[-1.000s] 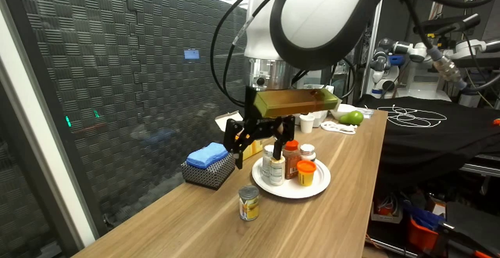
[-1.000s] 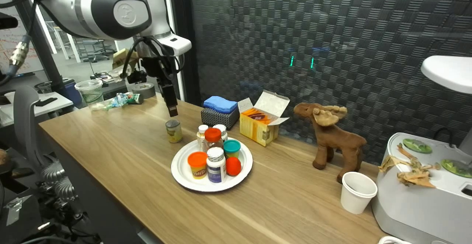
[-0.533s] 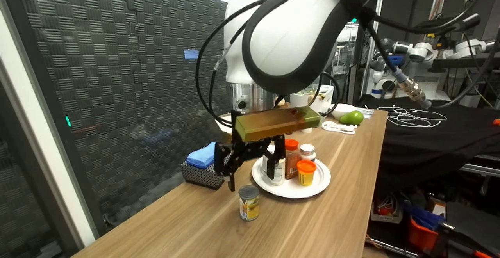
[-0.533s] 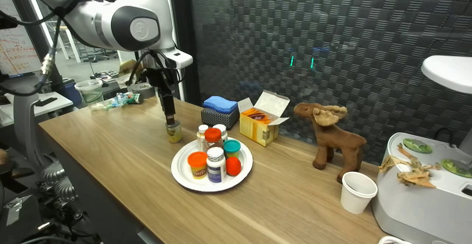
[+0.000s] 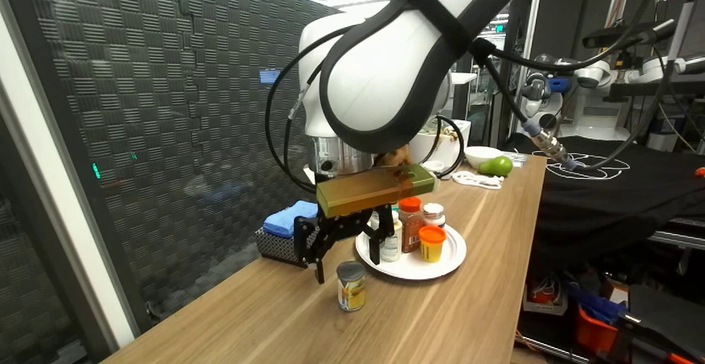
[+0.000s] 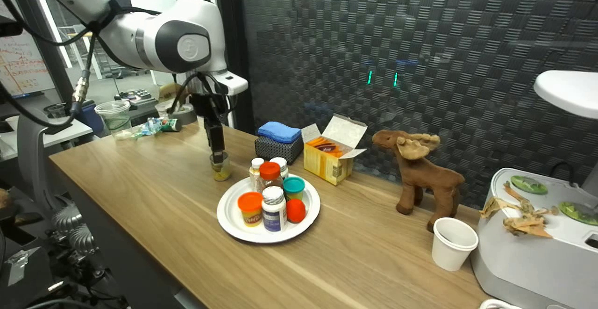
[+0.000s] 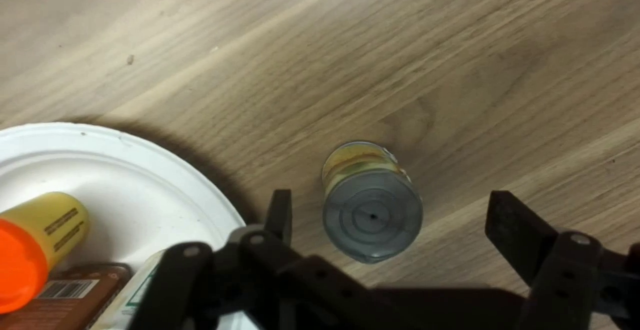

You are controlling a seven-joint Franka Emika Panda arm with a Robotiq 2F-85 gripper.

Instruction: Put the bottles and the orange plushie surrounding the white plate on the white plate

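Your gripper (image 7: 387, 215) sits lower than a second ago; it has come down over the grey-topped can (image 7: 372, 215), its jaws spread wide and holding nothing. In the wrist view the can stands between the two fingers (image 7: 279, 212), apart from both, with the narrower gap on the plate side; whether the tips are below its lid yet, you can't tell. The load on the white plate (image 7: 150, 195) looks unchanged. You are probably lining up the last pick: the can alone of the likely task things remains on the worktop (image 7: 225, 70).

The plate lies just beside the gripper, past its nearer finger. On it are three white-capped bottles (image 6: 274, 211), the red-capped brown jar (image 5: 411, 232), the orange-lidded yellow tub (image 6: 251, 211) and the teal-lidded tub (image 6: 294, 187), with the orange plushie (image 6: 295, 211) on the side away from the gripper. Setting the can down may be tight.

For writing, the yellow tub's logo looks like Play-Doh. The brown jar shows a barcode. The can's yellow label and the blue band on the bottle farthest from the gripper are too small to read. Above the gripper, the arm (image 5: 380, 72) shows "RA" and part of another letter.
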